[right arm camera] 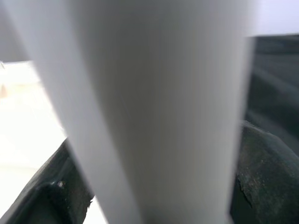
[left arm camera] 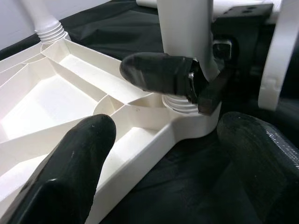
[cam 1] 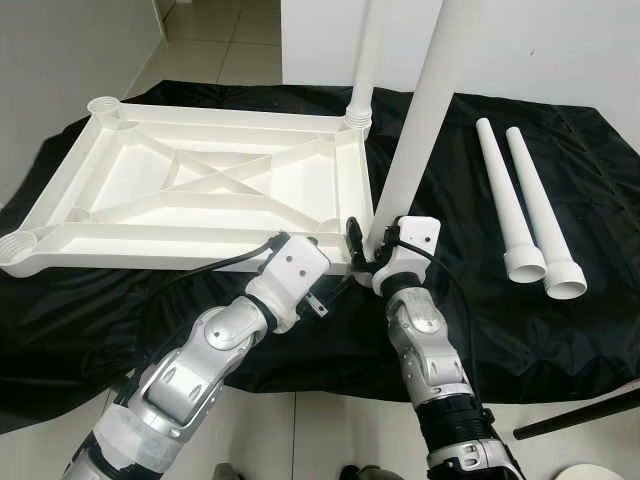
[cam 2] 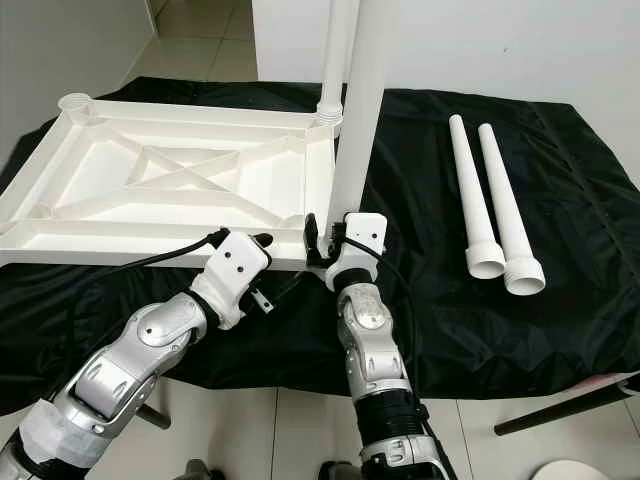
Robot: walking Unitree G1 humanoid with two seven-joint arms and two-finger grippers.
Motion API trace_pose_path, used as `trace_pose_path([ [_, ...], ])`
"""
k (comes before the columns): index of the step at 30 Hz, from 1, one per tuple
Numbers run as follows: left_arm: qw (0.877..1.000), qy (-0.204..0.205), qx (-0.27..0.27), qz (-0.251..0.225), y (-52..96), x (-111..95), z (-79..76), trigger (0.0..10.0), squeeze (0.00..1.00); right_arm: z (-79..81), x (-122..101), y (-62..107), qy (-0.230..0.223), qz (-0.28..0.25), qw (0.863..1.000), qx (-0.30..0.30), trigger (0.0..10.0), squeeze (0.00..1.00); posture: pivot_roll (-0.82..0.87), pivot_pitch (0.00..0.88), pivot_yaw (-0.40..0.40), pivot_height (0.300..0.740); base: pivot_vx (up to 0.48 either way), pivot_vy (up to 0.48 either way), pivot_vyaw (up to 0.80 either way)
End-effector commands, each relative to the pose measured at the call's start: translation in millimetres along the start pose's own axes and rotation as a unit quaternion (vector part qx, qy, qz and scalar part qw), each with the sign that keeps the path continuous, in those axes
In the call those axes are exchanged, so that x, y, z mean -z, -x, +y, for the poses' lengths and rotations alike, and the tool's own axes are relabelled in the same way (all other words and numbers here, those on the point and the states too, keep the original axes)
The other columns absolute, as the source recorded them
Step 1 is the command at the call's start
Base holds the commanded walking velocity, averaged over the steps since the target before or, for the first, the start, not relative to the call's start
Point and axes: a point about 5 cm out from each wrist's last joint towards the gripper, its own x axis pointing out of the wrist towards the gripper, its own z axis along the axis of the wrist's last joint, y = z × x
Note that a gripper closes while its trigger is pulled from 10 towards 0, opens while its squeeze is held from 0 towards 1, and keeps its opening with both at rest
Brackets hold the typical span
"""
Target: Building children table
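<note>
The right gripper point(cam 1: 368, 243) is pinching the near leg point(cam 1: 425, 110), seating it upright in the upturned tabletop's point(cam 1: 190, 185) near corner. The left gripper point(left arm camera: 159, 144), fingers spread, is hovering near that corner. Far leg point(cam 1: 366, 55) is standing; two spare legs point(cam 1: 525, 210) are lying on the black cloth point(cam 1: 590, 170) — roughly halfway, I'd say.

A black cloth point(cam 1: 470, 320) is spread over a table on the pale tiled floor point(cam 1: 225, 45). On its left part lies an upturned white children's table frame point(cam 1: 200, 185), ribs up. Well apart on the right lie two loose white legs point(cam 1: 525, 205) side by side, wide ends near.
</note>
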Motion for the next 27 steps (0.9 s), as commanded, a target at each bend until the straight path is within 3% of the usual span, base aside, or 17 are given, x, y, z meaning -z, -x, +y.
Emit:
trace_pose_path([
  [1,0.999,-0.002,0.051,0.002,1.6,-1,-5.9,10.0,0.00,-4.6,-1,-3.4,-0.001,0.002,1.000,-0.018,10.0,1.00,-0.03,0.108,-0.007,0.740,0.000,0.000,0.00],
  [2,0.999,-0.001,0.052,0.002,1.7,-1,-6.0,10.0,0.00,-10.4,-3,-5.6,0.009,0.005,0.999,-0.042,10.0,1.00,-0.03,0.110,-0.006,0.740,0.000,0.000,0.00],
  [3,0.999,-0.002,0.053,0.003,2.0,0,-6.3,10.0,0.00,-14.7,-4,-6.7,0.020,0.008,0.998,-0.067,10.0,0.00,-0.03,0.108,-0.006,0.740,0.000,0.000,0.00],
  [11,0.996,0.002,0.084,0.016,5.5,4,-12.7,10.0,0.00,-23.0,-6,-6.6,0.070,0.021,0.979,-0.190,10.0,0.00,-0.03,0.107,-0.005,0.740,0.000,0.000,0.00],
  [16,0.994,0.005,0.107,0.020,8.4,6,-17.9,10.0,0.00,-30.7,-3,-6.1,0.095,0.049,0.955,-0.278,10.0,0.00,-0.03,0.100,-0.004,0.740,0.000,0.000,0.00],
  [26,0.994,0.001,0.107,0.020,7.1,5,-16.8,10.0,0.00,-44.0,-7,-20.3,0.119,0.062,0.945,-0.300,10.0,0.00,-0.03,0.093,-0.004,0.740,0.000,0.000,0.00],
  [27,0.994,0.000,0.107,0.020,6.8,5,-16.3,10.0,0.00,-47.1,-8,-23.4,0.124,0.064,0.944,-0.298,9.6,0.00,-0.02,0.092,-0.004,0.740,0.000,0.000,0.00],
])
